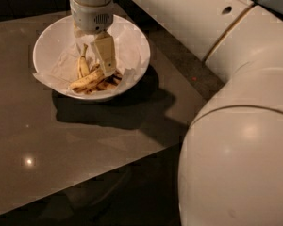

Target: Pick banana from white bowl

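Observation:
The white bowl [132, 41] stands on the dark table at the upper left, lined with crumpled white paper. Several bananas lie in it. The longest, plumpest banana [86, 81] lies curved across the bowl's near side. A smaller banana [83, 64] stands up behind it, and darker ones [109, 81] lie to its right. My gripper [102, 62] reaches down into the bowl from above, right over the bananas, its tip next to the long banana's right end. I see nothing lifted.
The brown table [75, 140] has its front edge at the lower left and its right edge near my arm. My large white arm [236, 126] fills the right side. The bowl's shadow falls to its lower right.

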Controlling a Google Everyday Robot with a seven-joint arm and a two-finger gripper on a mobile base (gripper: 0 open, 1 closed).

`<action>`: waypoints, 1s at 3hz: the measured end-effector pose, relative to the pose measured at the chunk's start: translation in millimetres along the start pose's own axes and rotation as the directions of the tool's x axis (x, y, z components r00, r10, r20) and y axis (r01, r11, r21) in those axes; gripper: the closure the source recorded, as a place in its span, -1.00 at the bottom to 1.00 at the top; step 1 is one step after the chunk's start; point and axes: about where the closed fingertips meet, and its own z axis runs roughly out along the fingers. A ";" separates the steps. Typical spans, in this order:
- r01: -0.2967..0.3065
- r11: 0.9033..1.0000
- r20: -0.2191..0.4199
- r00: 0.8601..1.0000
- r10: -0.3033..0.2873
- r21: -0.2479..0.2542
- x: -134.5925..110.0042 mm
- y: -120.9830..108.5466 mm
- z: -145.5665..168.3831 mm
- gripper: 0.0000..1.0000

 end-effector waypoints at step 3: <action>-0.007 0.998 0.043 0.999 0.009 -0.059 -10.5 15.9 22.3 -0.32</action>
